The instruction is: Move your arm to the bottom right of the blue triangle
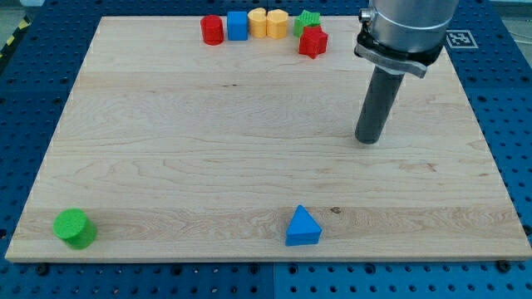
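Camera view shows my tip [368,141] resting on the wooden counter [208,166] right of centre, touching no block; I carry no gripper, only this bare rod, holding nothing. The blue triangle [302,227] sits near the counter's bottom edge, well apart from my tip at about seven o'clock from it. Along the top edge, at roughly eleven o'clock from my tip, cluster a red cylinder [212,30], blue cube [238,25], two yellow blocks [267,22], a green block [307,20] and a red block [313,41], while a green cylinder [74,227] stands alone at the bottom-left corner.
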